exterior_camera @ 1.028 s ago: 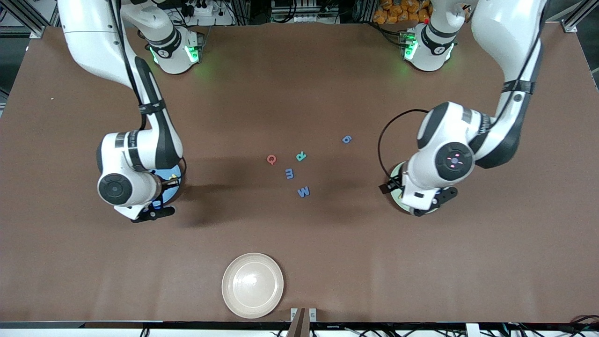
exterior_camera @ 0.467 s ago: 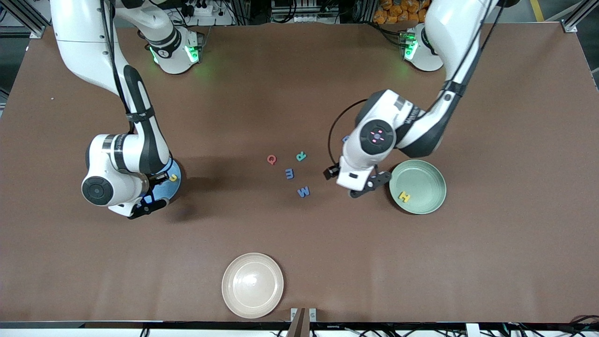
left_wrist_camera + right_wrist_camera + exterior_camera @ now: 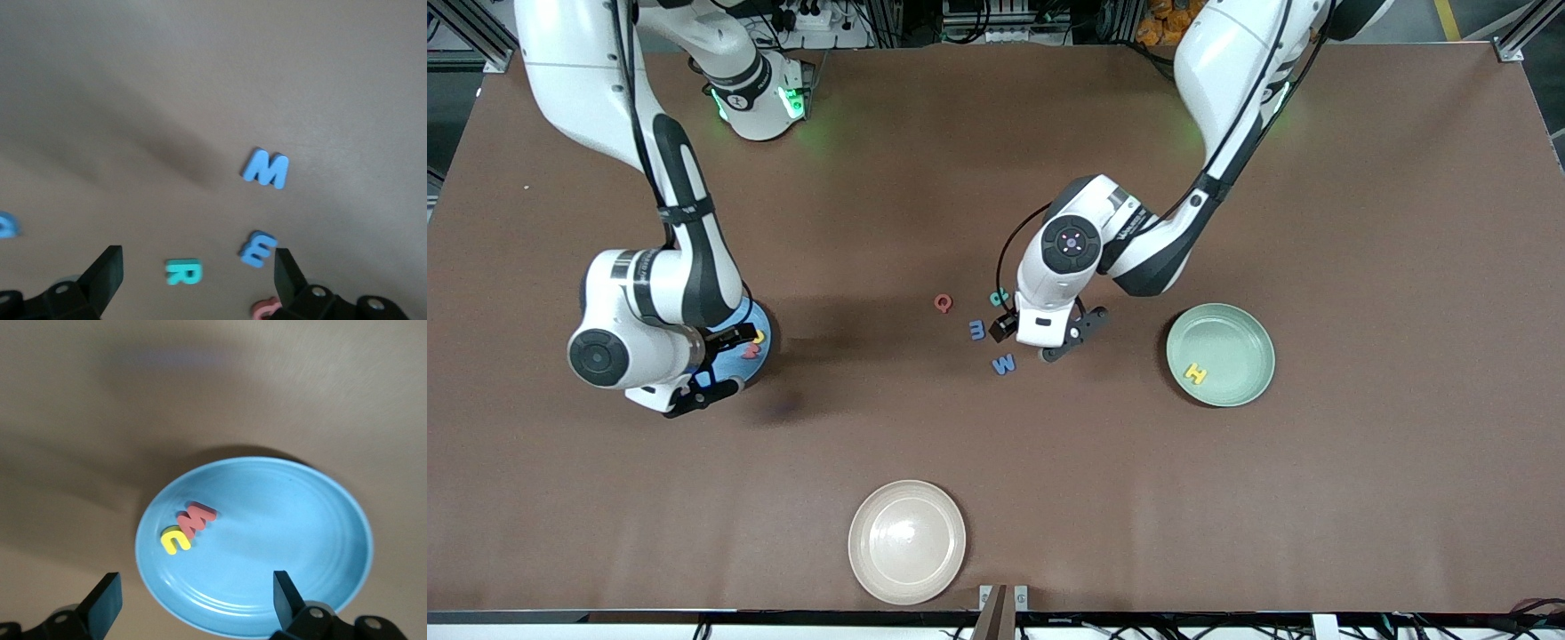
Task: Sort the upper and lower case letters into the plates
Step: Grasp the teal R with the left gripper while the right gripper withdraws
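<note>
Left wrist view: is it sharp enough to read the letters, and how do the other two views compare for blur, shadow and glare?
Left wrist view: motion-smeared, yet the blue W, blue m and teal R stay readable; a broad soft shadow crosses the mat. Right wrist view: sharper, the blue plate with its red w and yellow u crisp. Front view: sharp; a glare spot on the cream plate.

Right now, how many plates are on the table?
3. A blue plate lies under the right gripper, holding two letters. A green plate toward the left arm's end holds a yellow letter. A cream plate is nearest the front camera. None seems hidden.
</note>
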`<state>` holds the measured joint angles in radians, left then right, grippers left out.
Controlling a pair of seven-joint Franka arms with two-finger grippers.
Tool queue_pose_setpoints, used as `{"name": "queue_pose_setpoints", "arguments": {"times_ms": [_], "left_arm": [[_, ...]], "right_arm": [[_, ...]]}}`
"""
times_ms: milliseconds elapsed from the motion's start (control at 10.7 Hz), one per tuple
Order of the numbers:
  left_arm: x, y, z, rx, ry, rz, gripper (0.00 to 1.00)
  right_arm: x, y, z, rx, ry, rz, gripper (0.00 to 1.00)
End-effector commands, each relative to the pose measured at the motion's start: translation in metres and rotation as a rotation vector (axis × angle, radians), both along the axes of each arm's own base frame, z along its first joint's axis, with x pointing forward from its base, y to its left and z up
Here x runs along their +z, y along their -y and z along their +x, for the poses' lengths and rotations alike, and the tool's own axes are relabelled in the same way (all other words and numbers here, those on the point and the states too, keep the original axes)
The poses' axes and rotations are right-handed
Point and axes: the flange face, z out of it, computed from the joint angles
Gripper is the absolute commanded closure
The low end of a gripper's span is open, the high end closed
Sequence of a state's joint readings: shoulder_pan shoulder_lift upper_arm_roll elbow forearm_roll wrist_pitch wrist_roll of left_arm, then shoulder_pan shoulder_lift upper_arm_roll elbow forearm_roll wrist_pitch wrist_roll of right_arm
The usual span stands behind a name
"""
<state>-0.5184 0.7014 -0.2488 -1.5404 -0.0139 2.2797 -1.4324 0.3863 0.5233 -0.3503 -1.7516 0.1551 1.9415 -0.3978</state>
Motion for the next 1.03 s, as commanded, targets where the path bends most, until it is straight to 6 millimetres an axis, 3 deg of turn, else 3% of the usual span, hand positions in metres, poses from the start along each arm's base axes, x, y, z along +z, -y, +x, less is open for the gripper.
{"name": "queue_pose_setpoints", "arguments": {"times_ms": [0, 280, 467, 748, 934], "left_arm": [[-0.017, 0.015, -0.007, 0.1, -0.004, -0.009, 0.0], [-0.031, 0.032, -0.026, 0.111, 0.001, 0.034, 0.0], [-0.058, 0.031, -0.036, 0.06, -0.014, 0.07, 0.0], [-0.08, 0.034, -0.052, 0.034, -0.036, 0.106, 0.0], [-0.08, 0.036, -0.055, 0.051, -0.039, 0.108, 0.0]], "right_arm": [[0.08, 0.013, -0.008, -0.028, 0.055, 0.077, 0.0], [0.155, 0.037, -0.021, -0.062, 0.117, 0.126, 0.0], [0.202, 0.052, -0.035, -0.079, 0.158, 0.141, 0.0], [0.249, 0.05, -0.044, -0.115, 0.156, 0.06, 0.0], [0.269, 0.048, -0.048, -0.169, 0.165, 0.057, 0.0]]}}
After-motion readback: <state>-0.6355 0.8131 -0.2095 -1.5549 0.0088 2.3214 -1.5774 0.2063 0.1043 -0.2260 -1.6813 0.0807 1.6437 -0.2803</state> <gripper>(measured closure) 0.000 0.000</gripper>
